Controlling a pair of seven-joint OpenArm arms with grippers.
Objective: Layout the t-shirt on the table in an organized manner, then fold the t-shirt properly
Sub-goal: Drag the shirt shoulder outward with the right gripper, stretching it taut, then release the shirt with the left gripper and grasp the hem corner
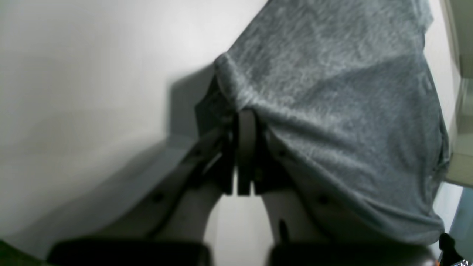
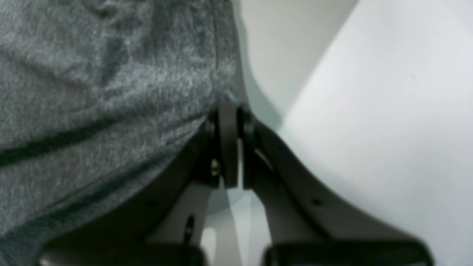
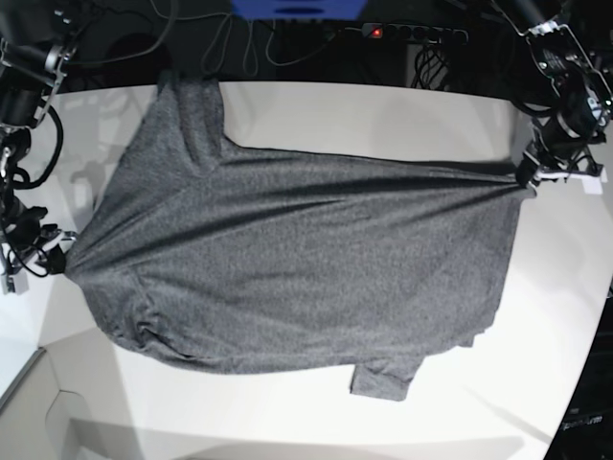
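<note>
- A dark, unlit backdrop (image 3: 316,53) runs behind the far edge of the scene in the base view.
- A black power strip (image 3: 412,34) with a glowing red switch lies along that far side, beside loose black cables (image 3: 239,43).
- A blue object (image 3: 297,8) sits at the top edge, cut off by the frame.
- Light falls from above, throwing soft grey shadows.
- A pale panel edge (image 3: 29,393) shows at lower left.

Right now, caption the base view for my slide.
Both grippers, left gripper and right gripper, pinch the t-shirt, stretching it across the table.
</note>
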